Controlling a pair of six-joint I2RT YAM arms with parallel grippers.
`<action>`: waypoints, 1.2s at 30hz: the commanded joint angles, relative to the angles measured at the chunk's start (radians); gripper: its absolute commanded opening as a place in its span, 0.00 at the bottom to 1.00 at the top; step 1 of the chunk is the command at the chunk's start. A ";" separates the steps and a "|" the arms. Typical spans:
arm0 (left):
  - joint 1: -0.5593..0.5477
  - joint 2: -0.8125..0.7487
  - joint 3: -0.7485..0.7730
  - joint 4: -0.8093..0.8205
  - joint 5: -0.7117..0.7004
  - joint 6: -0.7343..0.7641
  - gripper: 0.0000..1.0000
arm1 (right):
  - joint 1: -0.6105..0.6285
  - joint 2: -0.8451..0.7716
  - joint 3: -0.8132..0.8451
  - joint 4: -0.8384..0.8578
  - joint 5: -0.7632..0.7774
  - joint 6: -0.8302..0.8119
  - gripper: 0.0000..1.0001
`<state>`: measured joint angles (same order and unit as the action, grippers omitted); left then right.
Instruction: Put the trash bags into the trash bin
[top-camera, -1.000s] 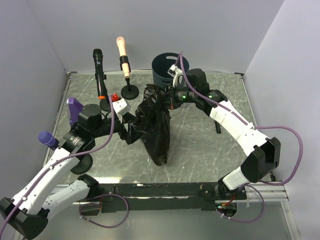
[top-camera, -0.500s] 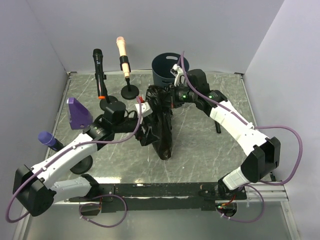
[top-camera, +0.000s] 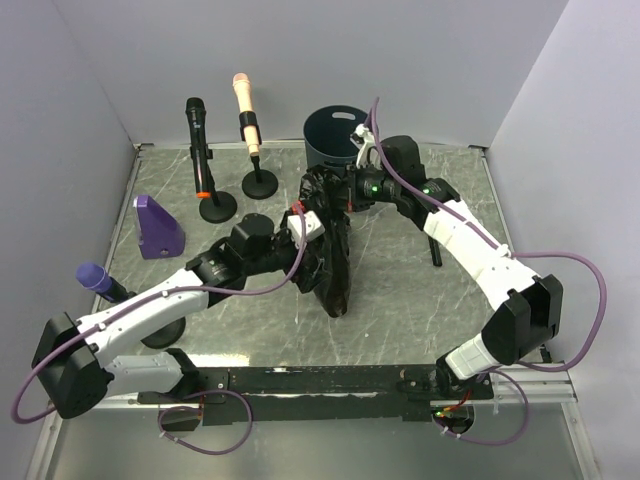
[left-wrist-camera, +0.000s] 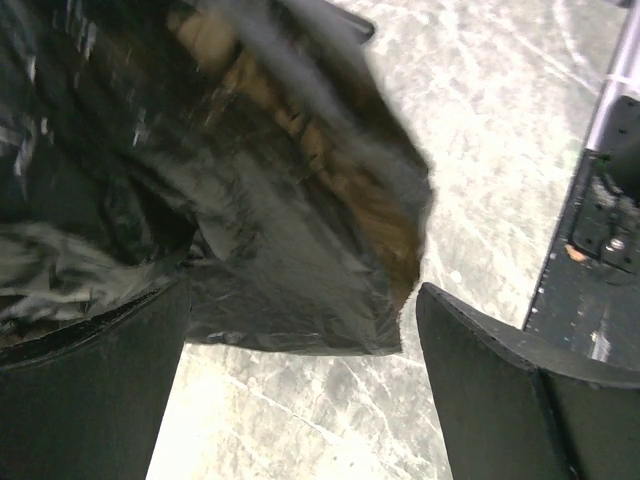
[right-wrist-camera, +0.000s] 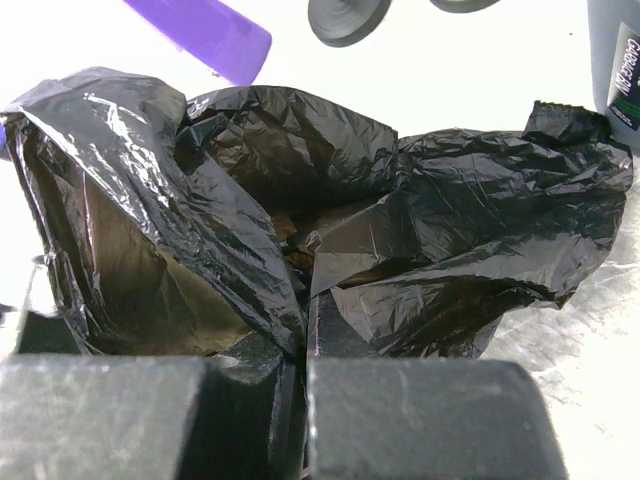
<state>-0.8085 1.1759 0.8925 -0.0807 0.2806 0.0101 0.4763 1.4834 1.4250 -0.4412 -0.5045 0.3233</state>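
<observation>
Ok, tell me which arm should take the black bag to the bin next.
Right, probably. The right gripper is shut on the trash bag, right beside the trash bin; the left gripper is open at the bag's lower part, farther from the bin.

Item: trash bin (right-wrist-camera: 600, 30), right wrist view
Carrier: label (right-wrist-camera: 627, 70) stuck on the trash bin's outer wall
Lettering: white capitals on a dark ground, running sideways
Reads: "GARBAGE BIN"
Below the lettering: green patch, print too small to read
</observation>
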 joint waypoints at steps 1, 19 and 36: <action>-0.015 0.010 -0.029 0.073 -0.078 -0.055 0.98 | -0.013 -0.058 0.006 0.024 0.018 0.020 0.00; -0.101 0.176 0.029 0.087 -0.250 -0.068 0.68 | -0.073 -0.112 -0.060 0.019 0.004 0.022 0.00; 0.005 -0.010 0.023 0.082 -0.083 0.057 0.01 | -0.171 -0.282 -0.284 -0.047 0.049 -0.182 0.00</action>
<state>-0.8513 1.2415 0.8703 0.0402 0.1394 0.0441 0.3260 1.2819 1.1721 -0.4660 -0.4789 0.2165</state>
